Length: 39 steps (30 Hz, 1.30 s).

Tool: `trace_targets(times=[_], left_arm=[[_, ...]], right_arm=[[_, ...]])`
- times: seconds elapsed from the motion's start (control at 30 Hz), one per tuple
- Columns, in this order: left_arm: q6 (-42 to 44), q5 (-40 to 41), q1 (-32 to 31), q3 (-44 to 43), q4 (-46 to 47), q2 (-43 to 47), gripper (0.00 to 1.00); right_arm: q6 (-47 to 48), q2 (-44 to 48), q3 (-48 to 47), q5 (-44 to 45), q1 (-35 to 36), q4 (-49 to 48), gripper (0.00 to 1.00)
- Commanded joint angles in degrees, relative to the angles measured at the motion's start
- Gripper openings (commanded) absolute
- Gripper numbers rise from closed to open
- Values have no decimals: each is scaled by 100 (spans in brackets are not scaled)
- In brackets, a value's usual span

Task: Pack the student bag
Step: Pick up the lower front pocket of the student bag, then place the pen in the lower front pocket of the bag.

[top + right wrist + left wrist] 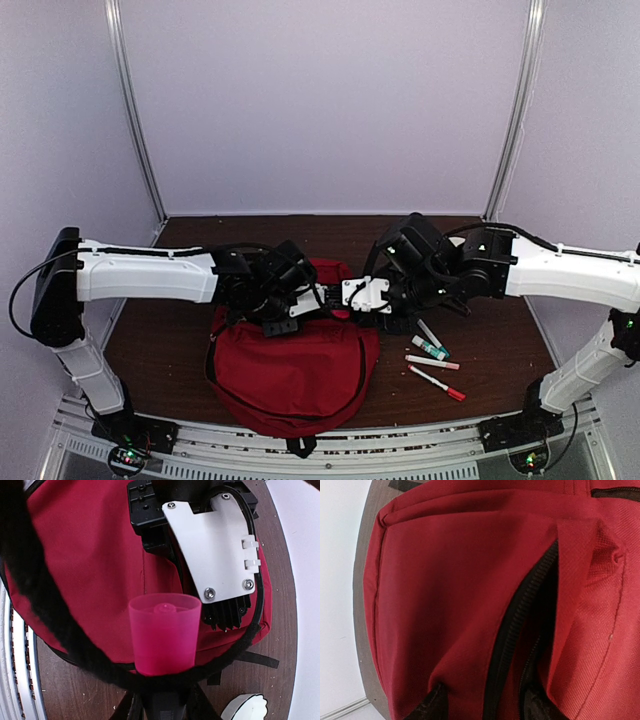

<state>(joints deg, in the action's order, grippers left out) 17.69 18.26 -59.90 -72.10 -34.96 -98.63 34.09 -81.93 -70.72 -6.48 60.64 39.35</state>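
Pink cap [165,632] clamped in right gripper [162,700], its body hidden. Left gripper [290,315] against student bag [290,385]; cannot tell finger spread.

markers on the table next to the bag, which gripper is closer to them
Right. The right gripper, holding a pink cap, is over the top of the student bag, just behind and left of the markers. The left gripper is over the bag too, farther left.
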Motion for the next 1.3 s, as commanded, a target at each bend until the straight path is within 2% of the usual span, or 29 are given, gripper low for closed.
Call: trace_targets(times=[0.0,0.17,0.33,0.53,0.7,0.83,1.03,1.27], left_arm=[[41,714,-4,-295,-10,-246,53],[4,1304,-5,-420,62,-447,46],[78,1620,13,-394,346,-19,22],[308,1525,79,-691,328,219,1],[295,1312,178,-730,301,302,0],[258,976,223,-745,275,398,0],[145,85,340,-846,156,678,0],[-95,-1039,771,-935,61,852,0]], right_arm=[[-86,139,23,-55,20,-42,4],[-46,125,-2,-55,43,-50,4],[85,161,-4,-53,128,69,4],[380,225,-151,-137,429,581,4],[378,170,-283,123,722,652,4],[401,-228,-441,1085,998,291,4],[630,-991,-971,1903,1218,-352,3],[1183,-1819,-1331,2700,1361,-1248,3]])
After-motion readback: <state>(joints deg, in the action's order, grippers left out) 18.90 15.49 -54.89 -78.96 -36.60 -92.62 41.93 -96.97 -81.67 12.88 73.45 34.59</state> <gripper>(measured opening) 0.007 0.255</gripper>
